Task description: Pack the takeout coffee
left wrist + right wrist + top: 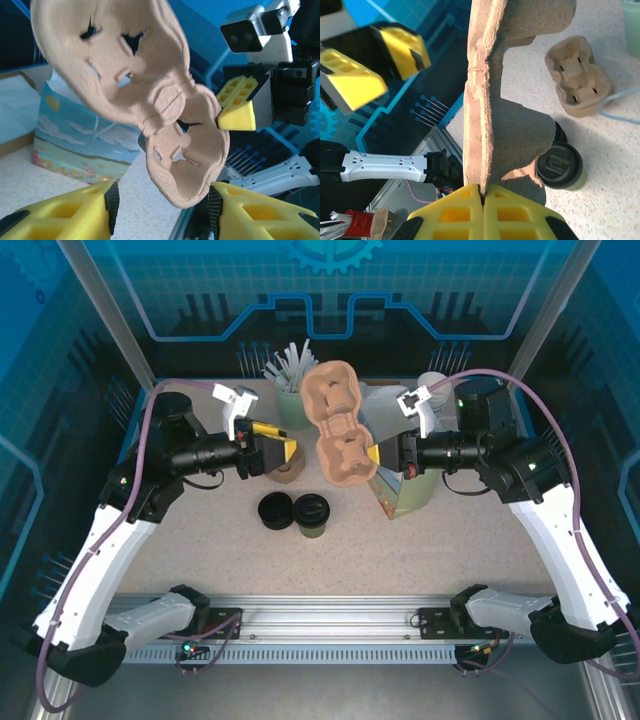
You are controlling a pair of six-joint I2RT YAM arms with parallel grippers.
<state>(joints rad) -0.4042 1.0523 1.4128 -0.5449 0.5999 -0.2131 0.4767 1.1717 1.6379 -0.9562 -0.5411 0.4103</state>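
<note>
The takeout coffee, a small olive-green cup under a black lid, stands on the table in front of both arms and also appears beneath the right wrist. A tan pulp cup carrier hangs on edge above the table middle. My right gripper is shut on its rim. My left gripper stands open just left of the carrier. In the left wrist view its jaws are spread either side of the carrier's lower end without pinching it.
A patterned paper bag stands under the right gripper. A stack of black lids sits next to the coffee. A second carrier lies below the left gripper. A green tumbler of sticks and white cups stand at the back.
</note>
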